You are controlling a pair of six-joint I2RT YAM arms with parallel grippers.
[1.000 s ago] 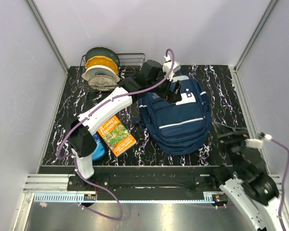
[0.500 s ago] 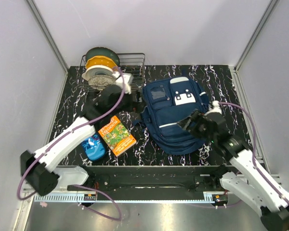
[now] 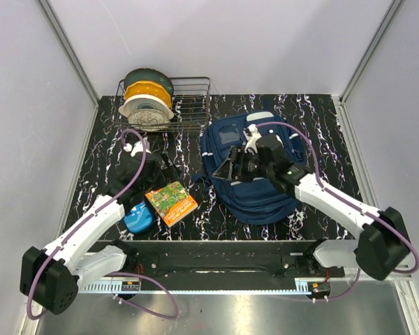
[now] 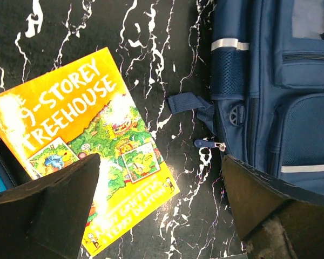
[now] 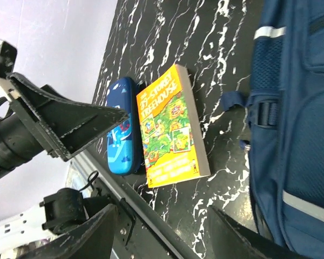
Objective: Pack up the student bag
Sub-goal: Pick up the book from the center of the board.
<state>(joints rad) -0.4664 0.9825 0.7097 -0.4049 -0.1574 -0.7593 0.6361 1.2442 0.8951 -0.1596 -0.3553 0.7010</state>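
The left gripper [image 4: 159, 216] stood with its fingers [image 4: 54, 210] spread as wide as they go and nothing between them. It hovered over the gap between the yellow book [image 4: 92, 145] and the left side of the student bag [image 4: 281, 97]. The right gripper [image 5: 167, 243] was also parted and empty. From above it hung over the bag's left half, pointing toward the book.

The student bag [image 3: 262, 188] lay flat, front panel up, right of the worktop's [image 3: 321, 125] middle and reaching toward its far edge. Its pockets looked zipped, and one zip pull [image 4: 209, 144] showed at its left flank, beside a fabric loop. The book [image 3: 171, 203] lay just left of the bag near the worktop's near edge. A blue pencil case [image 3: 137, 218] lay beside it, farther left. A wire rack [image 3: 195, 105] of bowls and plates sat at the far left corner.

Packing seemed barely begun, since both items lay outside and the bag appeared closed. The next move probably called for one gripper to pinch that small pull and the other to steady the soft fabric, which would likely bunch if dragged.
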